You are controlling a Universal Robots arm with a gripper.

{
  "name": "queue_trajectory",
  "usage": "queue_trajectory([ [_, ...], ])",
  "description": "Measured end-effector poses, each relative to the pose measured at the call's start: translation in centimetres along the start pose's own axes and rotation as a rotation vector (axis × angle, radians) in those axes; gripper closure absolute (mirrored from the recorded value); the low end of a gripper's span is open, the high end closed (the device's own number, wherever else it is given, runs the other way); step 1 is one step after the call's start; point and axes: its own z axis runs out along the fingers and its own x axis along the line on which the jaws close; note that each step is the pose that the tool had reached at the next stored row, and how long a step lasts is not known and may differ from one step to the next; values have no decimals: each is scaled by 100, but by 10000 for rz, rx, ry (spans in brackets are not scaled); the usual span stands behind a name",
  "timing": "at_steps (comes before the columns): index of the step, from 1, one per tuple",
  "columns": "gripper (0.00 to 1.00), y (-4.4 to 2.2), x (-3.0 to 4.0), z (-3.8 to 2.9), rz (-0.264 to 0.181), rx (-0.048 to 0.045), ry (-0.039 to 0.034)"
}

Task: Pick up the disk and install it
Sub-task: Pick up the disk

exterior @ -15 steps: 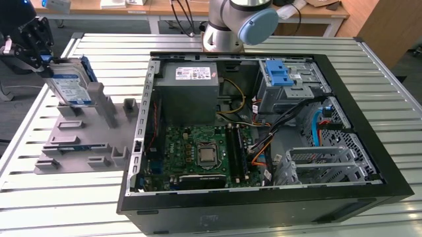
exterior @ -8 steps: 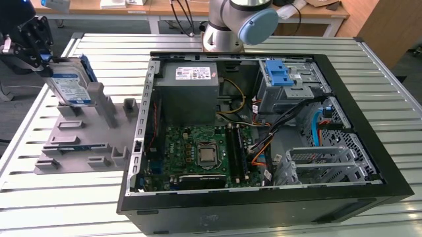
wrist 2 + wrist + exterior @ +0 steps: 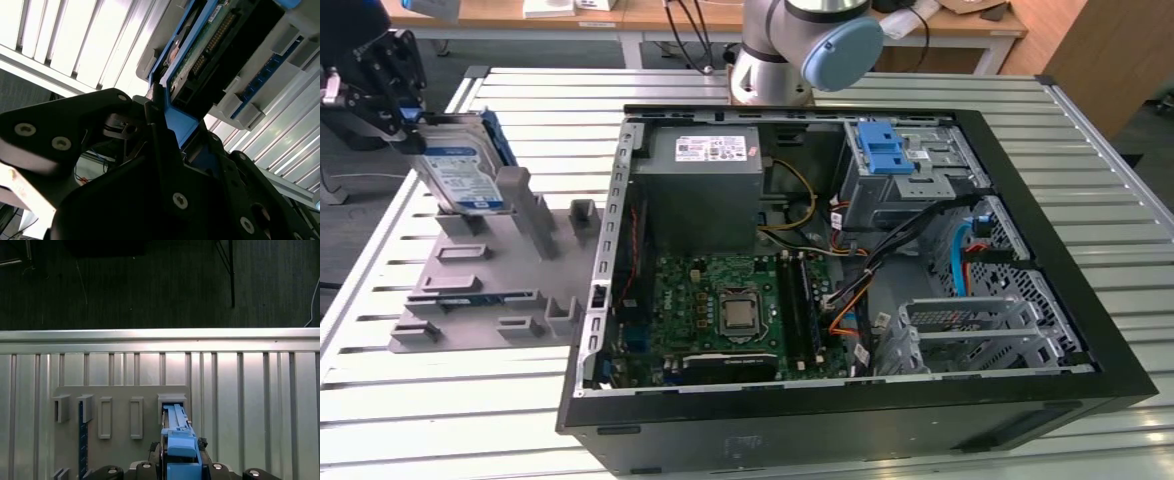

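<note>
The jaws are clamped on the blue carrier frame of the disk (image 3: 460,172), at the exterior view's left. The disk stands on edge beneath the jaws. Its lower end is at a slot of the grey holder (image 3: 520,272) on the slatted desk (image 3: 440,400); I cannot tell whether it is seated there. Its white-and-blue label faces the camera, but the print cannot be read. Well apart from the jaws, toward the exterior view's right, lies the open computer case (image 3: 854,412). It holds a grey power-supply box (image 3: 700,195) with a white sticker, a green motherboard (image 3: 720,300), loose cables, and a metal drive bay (image 3: 921,182) topped by a blue latch (image 3: 886,150).

In the second wrist view the black jaws flank the blue frame edge, and the disk (image 3: 196,59) shows its green circuit board beyond them.

In the first wrist view the disk (image 3: 178,440) sits between the jaws and reaches to one slot of the holder (image 3: 120,392) on the desk (image 3: 250,405).
</note>
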Motion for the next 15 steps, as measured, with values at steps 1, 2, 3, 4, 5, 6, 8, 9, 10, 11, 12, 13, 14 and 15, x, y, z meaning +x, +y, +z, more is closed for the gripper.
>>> queue_trajectory([
  [1,64,0,0,-3,0,0,0],
  [2,64,0,0,-7,0,1,0],
  [3,64,0,0,-10,0,1,0],
  [4,64,0,0,-13,0,2,0],
  [5,64,0,0,-17,0,1,0],
  [6,64,0,0,-21,0,0,0],
  [8,64,0,0,-29,0,0,0],
  [9,64,0,0,-32,0,1,0],
  [10,64,0,0,-35,0,1,0],
  [11,64,0,0,-39,0,1,0],
  [12,64,0,0,-42,0,0,0],
  [13,64,0,0,-45,0,0,0],
  [14,64,0,0,-48,0,1,0],
  [15,64,0,0,-52,0,0,0],
])
